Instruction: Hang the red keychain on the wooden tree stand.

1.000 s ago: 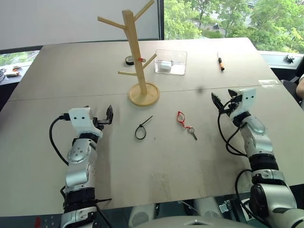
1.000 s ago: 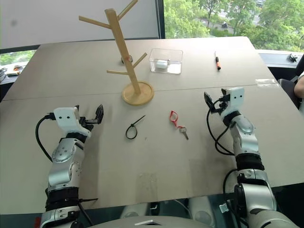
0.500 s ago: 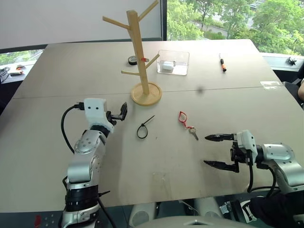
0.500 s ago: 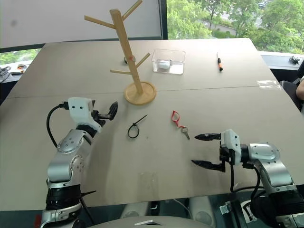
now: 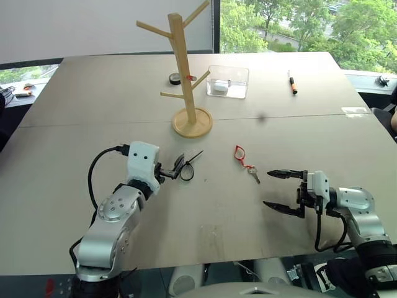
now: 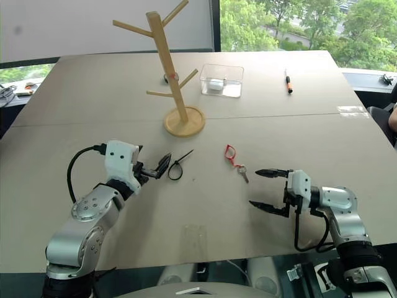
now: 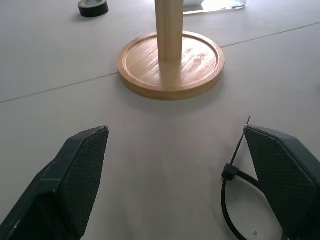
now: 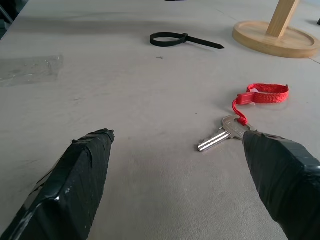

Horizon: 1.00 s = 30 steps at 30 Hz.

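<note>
The red keychain lies flat on the table with its silver key toward me; the right wrist view shows its red loop ahead. The wooden tree stand is upright behind the middle, with its disc base close in the left wrist view. My right gripper is open and empty. It lies level, pointing left, a short way right of the key. My left gripper is open and empty too, its tips just left of a black zip-tie loop.
Behind the stand are a clear plastic box and a black tape roll. An orange-and-black marker lies at the far right. A scrap of clear plastic lies on the near part of the table.
My left gripper has moved right, up to the zip-tie. My right gripper has drawn back toward the near edge and swung from pointing forward to pointing left. Both stayed open.
</note>
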Tool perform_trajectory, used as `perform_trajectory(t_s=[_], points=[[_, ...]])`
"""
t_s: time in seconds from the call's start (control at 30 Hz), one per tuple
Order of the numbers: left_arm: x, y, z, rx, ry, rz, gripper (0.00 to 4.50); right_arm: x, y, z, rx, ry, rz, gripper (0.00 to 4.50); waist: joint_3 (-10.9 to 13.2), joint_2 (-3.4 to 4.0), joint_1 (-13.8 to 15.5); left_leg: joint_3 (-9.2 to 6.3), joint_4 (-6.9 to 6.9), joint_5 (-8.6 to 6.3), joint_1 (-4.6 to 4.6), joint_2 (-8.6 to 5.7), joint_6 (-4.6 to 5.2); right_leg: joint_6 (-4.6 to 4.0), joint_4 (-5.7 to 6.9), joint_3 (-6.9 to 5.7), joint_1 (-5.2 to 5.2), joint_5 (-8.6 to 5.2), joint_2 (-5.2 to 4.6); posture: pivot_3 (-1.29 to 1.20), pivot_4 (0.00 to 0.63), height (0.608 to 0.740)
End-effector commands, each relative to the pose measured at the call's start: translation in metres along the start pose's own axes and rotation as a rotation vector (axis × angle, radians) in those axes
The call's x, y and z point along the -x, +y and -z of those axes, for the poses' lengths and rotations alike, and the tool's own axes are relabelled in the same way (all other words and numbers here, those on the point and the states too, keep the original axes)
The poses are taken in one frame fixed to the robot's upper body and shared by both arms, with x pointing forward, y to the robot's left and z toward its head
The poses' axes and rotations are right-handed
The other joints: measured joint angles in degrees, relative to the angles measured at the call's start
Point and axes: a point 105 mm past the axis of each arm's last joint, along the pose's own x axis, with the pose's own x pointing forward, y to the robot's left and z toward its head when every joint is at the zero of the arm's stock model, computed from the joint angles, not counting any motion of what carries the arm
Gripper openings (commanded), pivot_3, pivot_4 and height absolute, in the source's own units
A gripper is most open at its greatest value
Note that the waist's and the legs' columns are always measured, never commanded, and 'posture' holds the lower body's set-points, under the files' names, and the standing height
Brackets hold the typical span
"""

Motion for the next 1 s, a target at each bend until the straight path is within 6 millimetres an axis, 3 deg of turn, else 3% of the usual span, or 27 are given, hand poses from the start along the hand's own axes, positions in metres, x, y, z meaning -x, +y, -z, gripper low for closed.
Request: perform_trajectory(t_s=[0.03, 0.73, 1.0], points=[[0.003, -0.008, -0.004, -0.030, -0.011, 0.004, 4.50, 0.000, -0.001, -0.007, 0.024, -0.040, 0.009, 4.43, 0.00, 0.00, -0.01, 0.01, 0.00, 0.00, 0.00, 0.00, 0.00, 0.00, 0.00, 0.01, 0.00, 0.00, 0.00, 0.00, 0.150, 0.740], [0.013, -0.020, 0.026, -0.094, 0.279, 0.078, 4.50, -0.004, -0.008, -0.012, 0.024, -0.052, 0.042, 4.43, 0.00, 0.00, -0.03, -0.01, 0.00, 0.00, 0.01, 0.00, 0.00, -0.04, 0.00, 0.00, 0.00, -0.03, 0.00, 0.00, 0.150, 0.740], [0.007, -0.021, 0.023, -0.059, 0.292, 0.062, 4.50, -0.005, -0.013, -0.017, 0.027, -0.061, 0.062, 4.43, 0.00, 0.01, -0.01, -0.02, 0.00, 0.00, 0.00, -0.01, 0.00, -0.03, 0.01, 0.00, 0.00, -0.02, 0.00, 0.00, 0.150, 0.740]])
